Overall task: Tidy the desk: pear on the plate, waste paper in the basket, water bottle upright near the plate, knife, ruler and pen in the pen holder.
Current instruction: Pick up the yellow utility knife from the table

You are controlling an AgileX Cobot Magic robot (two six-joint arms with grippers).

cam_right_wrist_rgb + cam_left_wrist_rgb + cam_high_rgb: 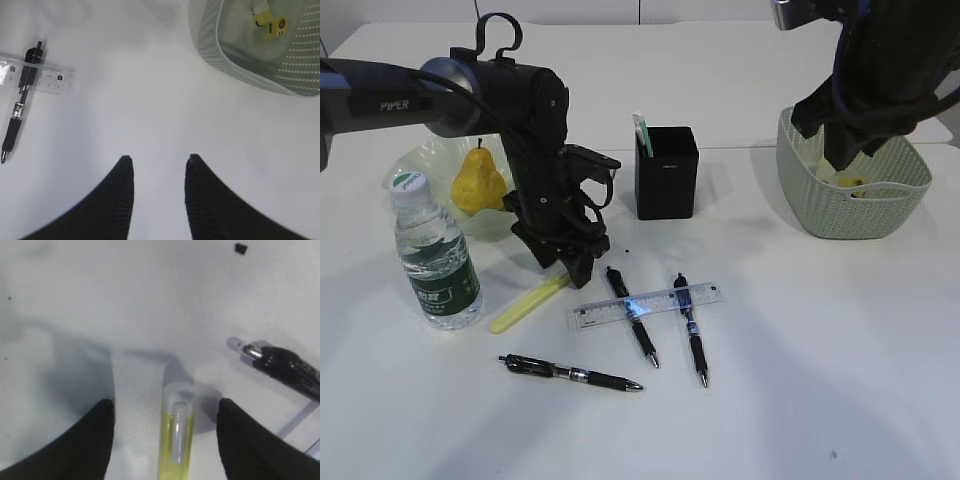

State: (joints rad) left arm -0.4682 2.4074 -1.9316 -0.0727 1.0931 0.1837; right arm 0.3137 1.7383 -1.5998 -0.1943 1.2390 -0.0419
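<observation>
Two fingers of your left gripper (165,440) stand spread, straddling the yellow knife (176,440) without touching; your right gripper (159,200) (empty, parted) hangs just beside the basket (210,45) holding the waste paper (270,24).

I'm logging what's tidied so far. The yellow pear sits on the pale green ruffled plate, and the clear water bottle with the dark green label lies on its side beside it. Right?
Not quite. The yellow pear does sit on the pale green ruffled plate, but the clear water bottle with the dark green label stands upright beside it, white cap on top. The exterior view shows this.
</observation>
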